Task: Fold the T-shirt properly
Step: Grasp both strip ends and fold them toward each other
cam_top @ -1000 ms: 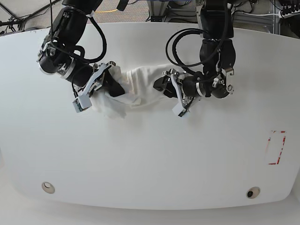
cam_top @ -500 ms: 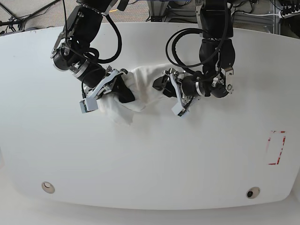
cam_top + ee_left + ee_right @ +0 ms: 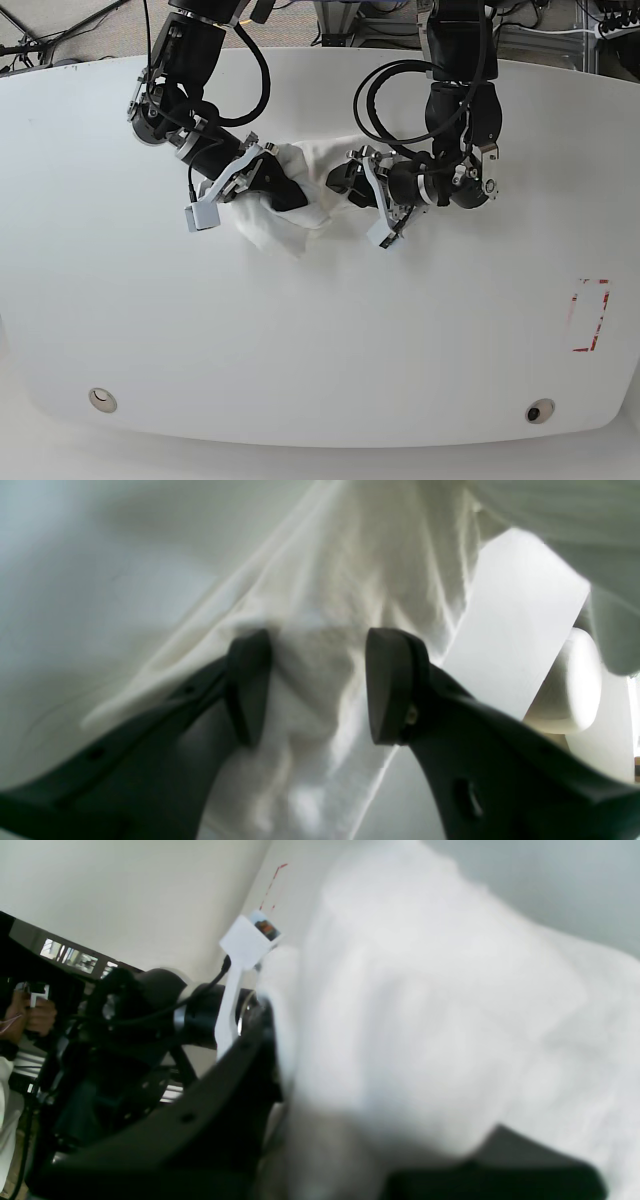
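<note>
Shirt: the T-shirt (image 3: pixel 295 195) is held up by the right claw, bunched in a small white heap above the table (image 3: pixel 320 340), toward the far edge and between the two arms. No print shows; only plain cloth is visible.

Left claw: the left gripper (image 3: pixel 317 685) has its jaws part-way apart with a ridge of fabric standing between them. In the left wrist view the pads (image 3: pixel 247 680) flank the fold, but whether they actually pinch it I cannot tell.

Right claw: the right gripper (image 3: pixel 285 190) is buried in the heap. In the right wrist view the cloth drapes over its jaws and blurs, and it is clenched nearly tight on the T-shirt.

Spacing: the two claws sit near each other, so the cloth between them is slack and crumpled.

Step in hand: judging by the heap, this looks like gathering or spreading, not a clean fold yet.

How to do it well: get each claw on a single edge or corner, not a wad of layers. Draw the claws apart sideways until the cloth between them goes taut, then lay it flat on open table before any fold.

Risk: pulling on a thick bunch would likely drag the whole heap along and leave wrinkles locked in.

Marks: a red outline (image 3: pixel 588 315) sits well apart, to one side.
</note>
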